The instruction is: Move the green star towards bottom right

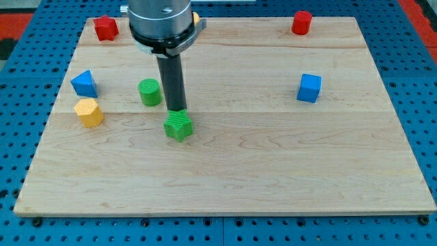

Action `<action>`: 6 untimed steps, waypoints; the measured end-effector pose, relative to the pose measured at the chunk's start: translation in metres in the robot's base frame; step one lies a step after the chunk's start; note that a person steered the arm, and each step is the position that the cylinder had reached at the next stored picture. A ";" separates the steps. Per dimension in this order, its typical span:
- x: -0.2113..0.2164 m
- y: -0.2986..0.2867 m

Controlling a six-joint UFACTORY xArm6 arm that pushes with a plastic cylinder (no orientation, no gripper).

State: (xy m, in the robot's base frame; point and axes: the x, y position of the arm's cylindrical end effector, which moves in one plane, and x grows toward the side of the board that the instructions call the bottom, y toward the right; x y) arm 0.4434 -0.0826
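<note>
The green star lies on the wooden board, left of the middle. My tip stands right at the star's top edge, touching it or nearly so, on the side toward the view's top. The dark rod rises from there to the arm's grey end at the view's top.
A green cylinder stands just left of the rod. A blue triangular block and a yellow block lie at the left. A red block is at top left, a red cylinder at top right, a blue cube at right. An orange block peeks from behind the arm.
</note>
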 end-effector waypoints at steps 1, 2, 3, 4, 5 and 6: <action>0.013 -0.053; 0.046 0.007; 0.058 0.126; 0.059 0.119; 0.059 0.053; 0.041 0.045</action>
State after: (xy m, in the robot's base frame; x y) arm 0.4840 -0.0379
